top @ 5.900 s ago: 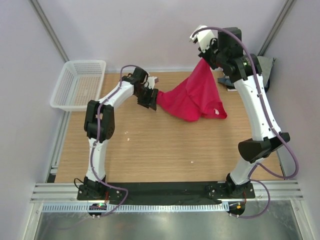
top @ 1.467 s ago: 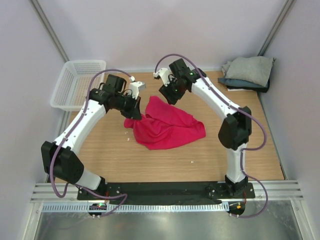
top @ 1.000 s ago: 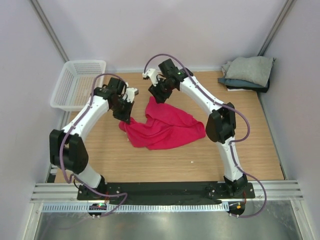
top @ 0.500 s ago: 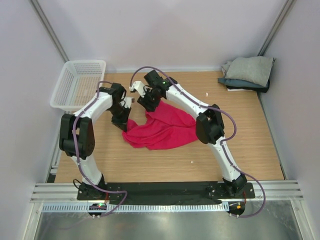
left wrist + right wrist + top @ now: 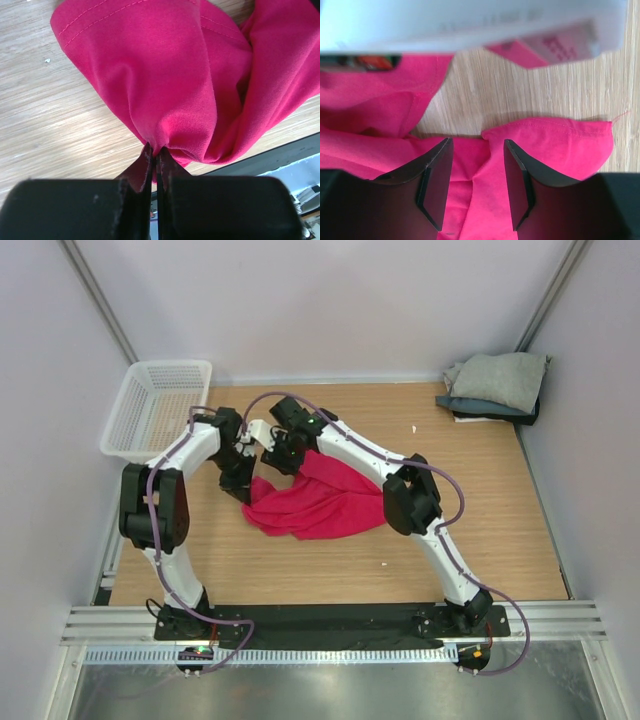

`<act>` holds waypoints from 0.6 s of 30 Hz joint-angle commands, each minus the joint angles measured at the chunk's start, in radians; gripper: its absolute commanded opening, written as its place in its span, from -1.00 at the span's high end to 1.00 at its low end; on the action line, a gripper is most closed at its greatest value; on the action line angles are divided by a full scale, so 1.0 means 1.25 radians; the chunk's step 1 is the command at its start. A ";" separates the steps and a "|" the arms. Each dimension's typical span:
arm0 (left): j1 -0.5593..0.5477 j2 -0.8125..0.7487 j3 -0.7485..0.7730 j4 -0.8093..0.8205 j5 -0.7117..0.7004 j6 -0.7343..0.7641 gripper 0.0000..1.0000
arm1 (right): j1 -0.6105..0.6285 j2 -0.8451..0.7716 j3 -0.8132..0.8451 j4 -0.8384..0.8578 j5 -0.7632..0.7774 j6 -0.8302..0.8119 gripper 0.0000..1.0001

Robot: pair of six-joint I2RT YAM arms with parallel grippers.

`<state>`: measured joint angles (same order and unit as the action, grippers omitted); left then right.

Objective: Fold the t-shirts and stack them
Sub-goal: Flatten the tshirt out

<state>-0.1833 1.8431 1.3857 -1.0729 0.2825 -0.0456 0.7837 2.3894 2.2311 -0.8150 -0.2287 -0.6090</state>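
Far left, beyond the table's back corner: white plastic mesh basket (image 5: 160,408), upright.

Left gripper (image 5: 155,159): jaws pinched tight on a bunched fold of the bright crimson-pink cloth t-shirt (image 5: 325,505). The cloth fans out from the black fingertips (image 5: 145,167), with a stitched hem showing at the top of the left wrist view.

Crimson-pink t-shirt: a crumpled heap on the light wooden table (image 5: 480,510), left of centre, lying between the two grippers and under the right forearm.

Right gripper (image 5: 477,147): just beside the left one, over the shirt's far edge. Jaws stand parted with nothing clamped. Pink cloth with a hemmed edge lies on the wood beneath and between the dark fingers (image 5: 437,175).

Far right corner: stack of folded t-shirts (image 5: 497,380), well apart from the pink one. Light grey on top, dark blue-grey under it, a sliver of white at the bottom.
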 commanded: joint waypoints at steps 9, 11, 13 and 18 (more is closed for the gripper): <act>0.014 0.010 0.019 -0.008 0.030 -0.013 1.00 | 0.003 -0.015 -0.072 0.064 0.092 -0.060 -0.02; 0.014 0.014 0.023 -0.008 0.030 -0.014 1.00 | 0.003 -0.015 -0.075 0.069 0.097 -0.059 -0.01; 0.014 0.014 0.025 -0.009 0.034 -0.015 1.00 | 0.003 -0.012 -0.077 0.079 0.099 -0.059 -0.01; 0.014 0.015 0.027 -0.009 0.035 -0.018 1.00 | 0.001 -0.007 -0.079 0.097 0.129 -0.065 -0.01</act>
<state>-0.1741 1.8690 1.3891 -1.0817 0.2985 -0.0547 0.7837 2.3894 2.1387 -0.7238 -0.1150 -0.6758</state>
